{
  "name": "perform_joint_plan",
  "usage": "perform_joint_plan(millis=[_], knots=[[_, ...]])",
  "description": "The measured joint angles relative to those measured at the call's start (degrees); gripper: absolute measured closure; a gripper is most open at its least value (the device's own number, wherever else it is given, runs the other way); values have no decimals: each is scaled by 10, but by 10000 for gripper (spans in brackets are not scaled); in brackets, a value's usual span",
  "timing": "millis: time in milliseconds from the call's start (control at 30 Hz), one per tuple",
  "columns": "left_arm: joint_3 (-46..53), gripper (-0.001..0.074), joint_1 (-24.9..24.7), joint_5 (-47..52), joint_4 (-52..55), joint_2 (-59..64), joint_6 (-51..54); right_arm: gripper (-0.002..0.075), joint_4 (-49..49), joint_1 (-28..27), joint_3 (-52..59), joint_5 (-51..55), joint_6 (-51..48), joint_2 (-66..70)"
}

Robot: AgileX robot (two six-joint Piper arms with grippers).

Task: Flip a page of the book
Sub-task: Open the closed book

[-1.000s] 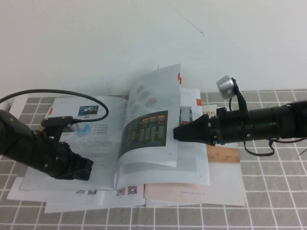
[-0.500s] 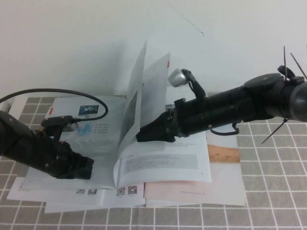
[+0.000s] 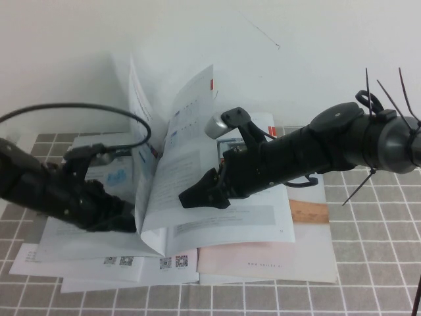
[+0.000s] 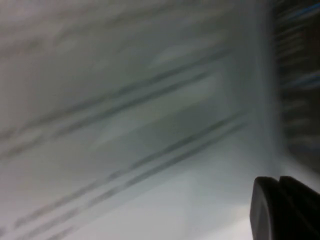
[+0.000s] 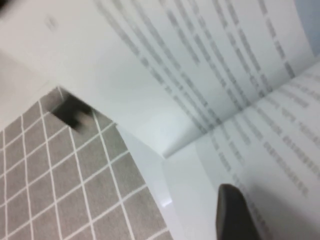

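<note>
High view: right hand (image 3: pixel 197 195), clenched, props the page (image 3: pixel 181 158) upright mid-book (image 3: pixel 223 224); left hand (image 3: pixel 118 220) on the left page, grip unclear.

Both arms are matte black, tubular links with bulkier joint housings; the left gripper (image 3: pixel 122 220) and right gripper (image 3: pixel 197 195) are black too, each tapering to a blunt wedge, over the left and right halves of the open booklet. A black cable (image 3: pixel 79 112) loops off the left arm, with a thinner one hanging under the right forearm. Right wrist carries a small silver-grey cylindrical camera (image 3: pixel 220 124) on a black bracket, and black zip-tie tails (image 3: pixel 385 89) stick out of the right arm's rounded rear joint.
</note>
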Motion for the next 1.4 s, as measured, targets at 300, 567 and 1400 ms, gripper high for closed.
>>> perform_joint_plan(millis=[300,567,1400], knots=[[-177,738,0,185,0,-116,-33,390,-26,0,0,-1,22,0],[-312,738,-2,185,-44,-210,-51,390,-27,0,0,3,30,0],[-234,738,-70,147,17,48,-55,347,-163,-95,-6,92,149,-40]])
